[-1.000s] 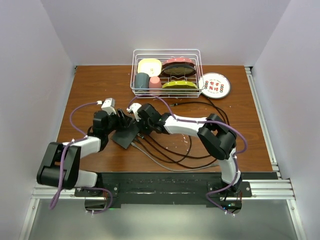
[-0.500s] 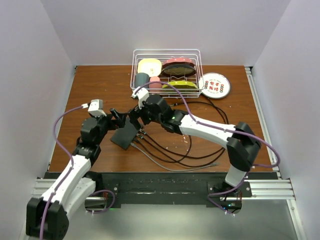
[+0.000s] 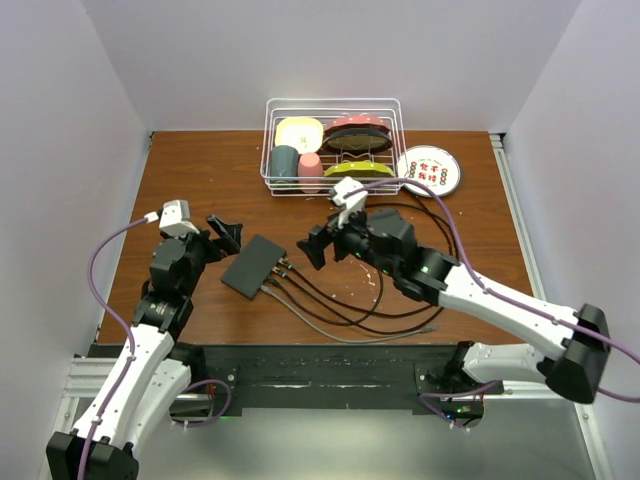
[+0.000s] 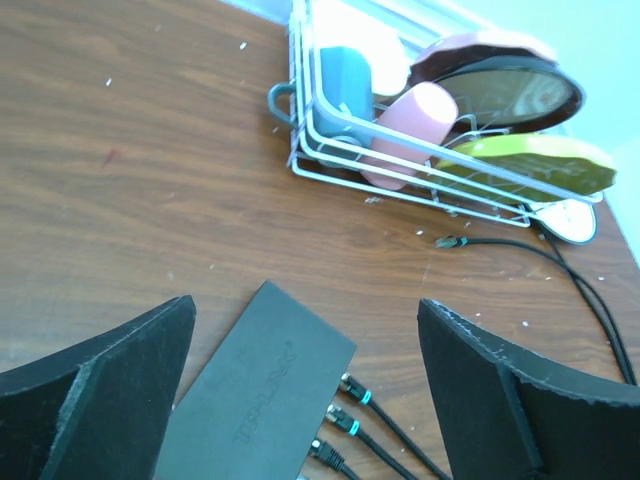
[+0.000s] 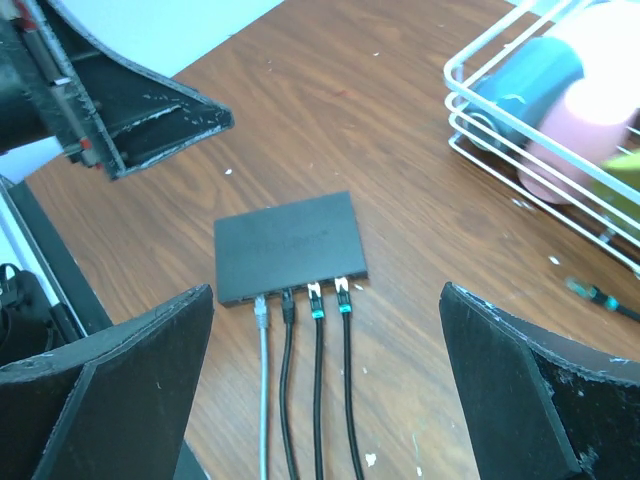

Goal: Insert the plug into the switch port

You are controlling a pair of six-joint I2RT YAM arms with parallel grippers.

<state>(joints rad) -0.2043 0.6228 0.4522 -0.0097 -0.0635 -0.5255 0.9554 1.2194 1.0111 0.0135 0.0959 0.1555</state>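
Observation:
The black switch [image 3: 253, 266] lies flat on the wooden table, also in the left wrist view [image 4: 255, 390] and the right wrist view [image 5: 290, 245]. Several cables run into its socket edge: a grey plug [image 5: 261, 312], a plain black one [image 5: 288, 303] and two teal-banded ones [image 5: 316, 300]. Another plug [image 4: 450, 241] lies loose by the rack. My left gripper [image 3: 224, 233] [image 4: 305, 303] hovers open just left of the switch, holding nothing. My right gripper [image 3: 318, 243] [image 5: 325, 289] stands open to the switch's right, above the cables, also empty.
A white wire dish rack [image 3: 332, 100] with cups and plates stands at the back of the table. A round plate with red characters [image 3: 428, 170] lies right of it. Black and grey cables [image 3: 380, 300] loop over the table's near middle.
Both grippers were closed in on the switch and have opened and drawn back, the left one to the left, the right one to the right. The switch now lies free on the table.

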